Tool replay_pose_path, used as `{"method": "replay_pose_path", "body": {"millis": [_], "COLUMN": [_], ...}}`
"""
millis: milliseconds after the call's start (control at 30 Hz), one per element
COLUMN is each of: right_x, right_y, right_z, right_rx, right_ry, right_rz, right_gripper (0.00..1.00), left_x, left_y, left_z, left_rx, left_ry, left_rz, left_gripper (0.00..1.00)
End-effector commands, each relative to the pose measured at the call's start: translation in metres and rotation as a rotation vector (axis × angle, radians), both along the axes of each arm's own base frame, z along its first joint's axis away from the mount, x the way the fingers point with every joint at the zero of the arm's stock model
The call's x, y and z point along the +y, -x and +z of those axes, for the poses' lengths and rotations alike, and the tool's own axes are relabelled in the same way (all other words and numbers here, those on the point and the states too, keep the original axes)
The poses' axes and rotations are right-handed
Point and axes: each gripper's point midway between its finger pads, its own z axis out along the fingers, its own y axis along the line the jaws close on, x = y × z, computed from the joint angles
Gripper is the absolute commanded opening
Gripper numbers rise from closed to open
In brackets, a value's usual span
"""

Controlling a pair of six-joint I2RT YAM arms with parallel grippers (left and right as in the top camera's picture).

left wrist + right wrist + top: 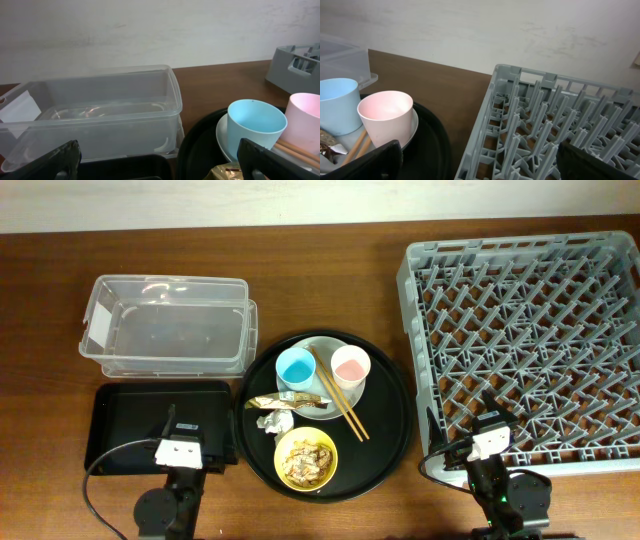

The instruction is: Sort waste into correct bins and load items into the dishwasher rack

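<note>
Since the dishwasher rack [530, 330], clear tub [170, 330] and small black tray [125, 420] sit empty, nothing looks sorted yet. The tissue [272, 421], wrapper [285, 402], scraps [306, 460] (in the yellow bowl [281, 450]), blue cup [296, 368], pink cup [350, 366], plate [325, 346] and chopsticks [343, 408] all lie on the round black tray [385, 430]. The left gripper [157, 150] and right gripper [479, 150] hover with jaws spread wide, holding nothing.

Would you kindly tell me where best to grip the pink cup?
Pinch the pink cup by its rim from above, one finger inside, one outside on its right wall: it stands upright, mouth open, with the blue cup and chopsticks close on its left.
</note>
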Motion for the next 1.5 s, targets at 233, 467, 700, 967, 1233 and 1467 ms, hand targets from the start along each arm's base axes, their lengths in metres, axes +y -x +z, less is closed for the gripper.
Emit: {"method": "replay_pose_path", "body": {"millis": [233, 467, 700, 967, 1233, 1467], "right_x": [-0.003, -0.003, -0.003, -0.003, -0.003, -0.003], "right_y": [0.0, 0.0, 0.0, 0.0, 0.0, 0.0], "right_z": [-0.003, -0.003, -0.003, -0.003, -0.003, -0.003], "right_rx": [0.007, 0.007, 0.007, 0.007, 0.007, 0.007], "right_ry": [-0.007, -0.007, -0.007, -0.007, -0.007, -0.007], "right_rz": [-0.015, -0.015, -0.015, -0.015, -0.015, -0.015], "right_gripper": [0.99, 0.99, 0.99, 0.99, 0.99, 0.99], "left_x": [-0.001, -0.001, -0.001, -0.001, -0.023, -0.04], "left_y": [0.0, 0.0, 0.0, 0.0, 0.006, 0.033], "left_z": [-0.001, -0.001, -0.001, 0.0, 0.035, 0.173], "left_rx": [-0.006, -0.005, -0.005, -0.011, -0.126, -0.067], "left_ry": [-0.015, -0.015, -0.015, -0.014, -0.009, -0.018], "left_rz": [-0.009, -0.009, -0.009, -0.009, -0.137, -0.249], "left_gripper": [0.99, 0.99, 0.99, 0.99, 0.99, 0.99]}}
